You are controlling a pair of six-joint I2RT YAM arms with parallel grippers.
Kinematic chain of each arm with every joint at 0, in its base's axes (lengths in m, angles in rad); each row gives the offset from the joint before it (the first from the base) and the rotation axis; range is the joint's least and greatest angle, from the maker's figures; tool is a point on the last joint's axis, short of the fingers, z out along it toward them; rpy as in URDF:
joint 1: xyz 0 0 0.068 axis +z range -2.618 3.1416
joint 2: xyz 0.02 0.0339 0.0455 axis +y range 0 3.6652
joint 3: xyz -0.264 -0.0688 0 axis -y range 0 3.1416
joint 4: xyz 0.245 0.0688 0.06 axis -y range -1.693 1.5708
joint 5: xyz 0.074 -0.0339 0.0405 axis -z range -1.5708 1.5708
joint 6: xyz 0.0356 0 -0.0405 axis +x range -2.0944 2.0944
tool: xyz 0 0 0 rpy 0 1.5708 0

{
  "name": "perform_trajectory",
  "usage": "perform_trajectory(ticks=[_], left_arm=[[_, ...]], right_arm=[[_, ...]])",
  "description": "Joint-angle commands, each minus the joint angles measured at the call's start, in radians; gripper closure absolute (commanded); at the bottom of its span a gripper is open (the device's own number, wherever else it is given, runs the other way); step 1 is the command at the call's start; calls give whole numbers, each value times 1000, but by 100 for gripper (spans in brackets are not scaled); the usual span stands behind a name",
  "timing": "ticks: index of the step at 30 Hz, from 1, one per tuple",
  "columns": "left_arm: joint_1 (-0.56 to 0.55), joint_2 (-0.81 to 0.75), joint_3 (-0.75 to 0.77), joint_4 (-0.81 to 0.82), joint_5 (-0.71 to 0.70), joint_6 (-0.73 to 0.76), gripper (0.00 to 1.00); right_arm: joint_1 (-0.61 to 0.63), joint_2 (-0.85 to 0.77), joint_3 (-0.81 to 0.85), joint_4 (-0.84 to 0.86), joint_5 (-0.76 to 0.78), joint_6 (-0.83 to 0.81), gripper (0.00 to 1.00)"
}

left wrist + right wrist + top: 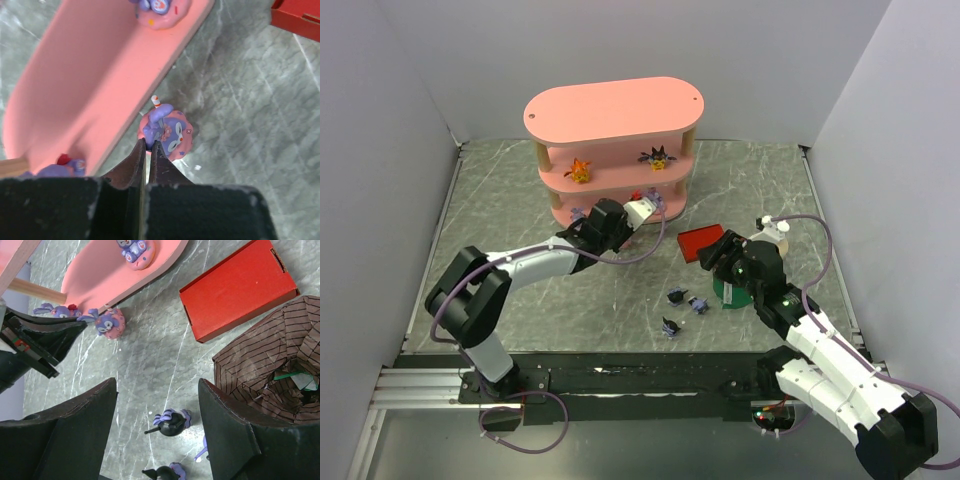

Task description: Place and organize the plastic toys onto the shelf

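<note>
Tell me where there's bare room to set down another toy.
The shelf's top board is bare, and the middle tier has a gap between the orange toy and the spiky black toy. Crowded: table between the red box, green cylinder and dark toys.

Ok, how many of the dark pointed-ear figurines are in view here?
4. One stands on the shelf's middle tier, three on the table: far dark figurine, right dark figurine, near dark figurine, clustered together. The left arm hides part of the bottom board.
</note>
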Motion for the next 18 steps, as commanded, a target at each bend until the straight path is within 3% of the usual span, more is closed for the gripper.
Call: perform_trajectory(ticks=[1,10,18], left_arm=[[-3,-81,-9,116,-42,70,99],[1,-78,-1,165,-60,133,99],[80,-58,11,207,21,138,99]], right_arm=[[-9,-11,-8,18,19,-2,27],[-14,-11,-5,10,22,-7,27],[-18,-7,-11,18,25,-11,27]])
